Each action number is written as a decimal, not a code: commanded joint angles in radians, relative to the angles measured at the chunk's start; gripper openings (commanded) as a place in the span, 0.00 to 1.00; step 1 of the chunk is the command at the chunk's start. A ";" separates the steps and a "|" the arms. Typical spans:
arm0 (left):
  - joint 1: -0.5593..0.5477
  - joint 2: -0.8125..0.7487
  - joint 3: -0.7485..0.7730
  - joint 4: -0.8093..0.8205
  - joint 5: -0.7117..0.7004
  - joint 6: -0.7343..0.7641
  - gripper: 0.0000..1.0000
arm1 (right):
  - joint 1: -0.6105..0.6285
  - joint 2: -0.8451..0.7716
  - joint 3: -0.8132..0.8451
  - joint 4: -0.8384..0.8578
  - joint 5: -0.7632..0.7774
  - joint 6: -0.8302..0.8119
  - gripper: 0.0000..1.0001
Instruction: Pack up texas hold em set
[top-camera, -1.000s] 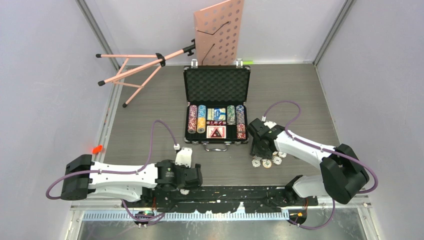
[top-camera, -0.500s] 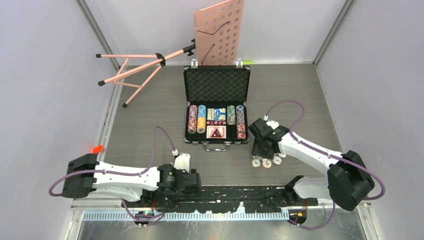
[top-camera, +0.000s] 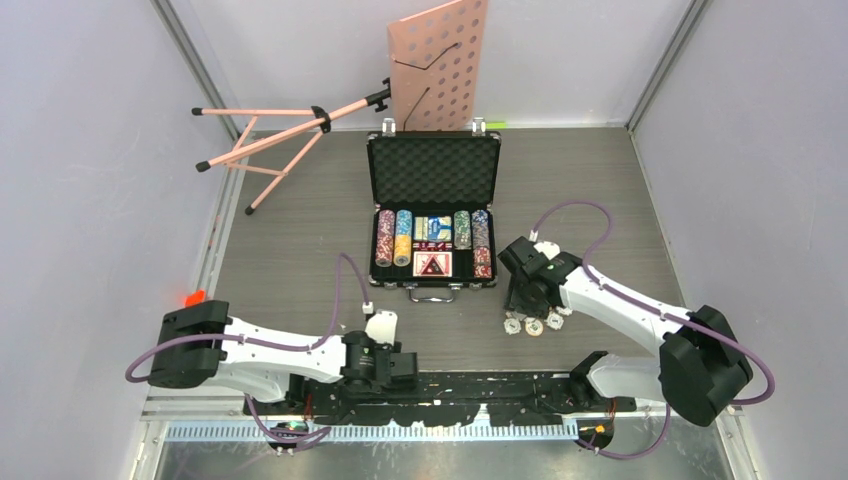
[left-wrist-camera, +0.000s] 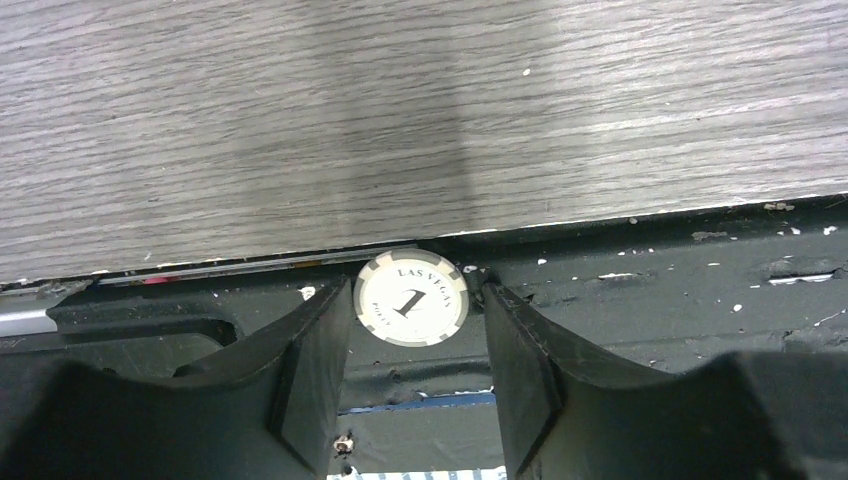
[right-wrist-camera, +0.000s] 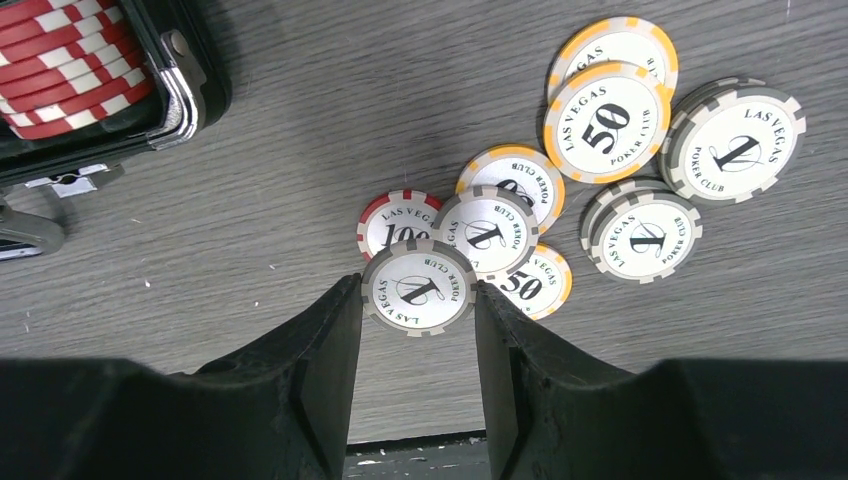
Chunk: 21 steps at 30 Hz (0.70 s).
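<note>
The black briefcase (top-camera: 433, 170) lies open mid-table, with rows of poker chips (top-camera: 400, 238) and a card deck (top-camera: 432, 264) in its tray. Its corner (right-wrist-camera: 190, 80) also shows in the right wrist view. A pile of loose chips (top-camera: 535, 322) lies right of the handle. My right gripper (top-camera: 522, 308) (right-wrist-camera: 418, 285) is shut on a white "1" chip (right-wrist-camera: 418, 288) at the pile's edge. My left gripper (top-camera: 395, 368) (left-wrist-camera: 412, 300) stands open around another white "1" chip (left-wrist-camera: 411, 298), with a slim gap at the right finger. That chip lies on the black base rail (left-wrist-camera: 650, 300).
A pink music stand (top-camera: 437, 65) leans at the back wall, its tripod legs (top-camera: 270, 135) lying over the back left of the table. A small orange object (top-camera: 194, 297) sits at the left edge. The black rail (top-camera: 470, 385) runs along the near edge.
My left arm has shifted right and down toward the near rail, and its jaws have narrowed around the white chip. The right arm has barely moved.
</note>
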 joint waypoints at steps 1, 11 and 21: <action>-0.009 0.020 -0.036 0.022 0.012 -0.020 0.50 | -0.003 -0.038 0.011 -0.009 0.013 -0.010 0.47; -0.009 -0.093 -0.029 -0.017 -0.028 -0.012 0.30 | -0.003 -0.056 0.024 -0.015 -0.032 -0.013 0.46; -0.005 -0.254 -0.085 0.272 -0.054 0.117 0.27 | -0.001 -0.101 0.016 0.119 -0.301 -0.026 0.44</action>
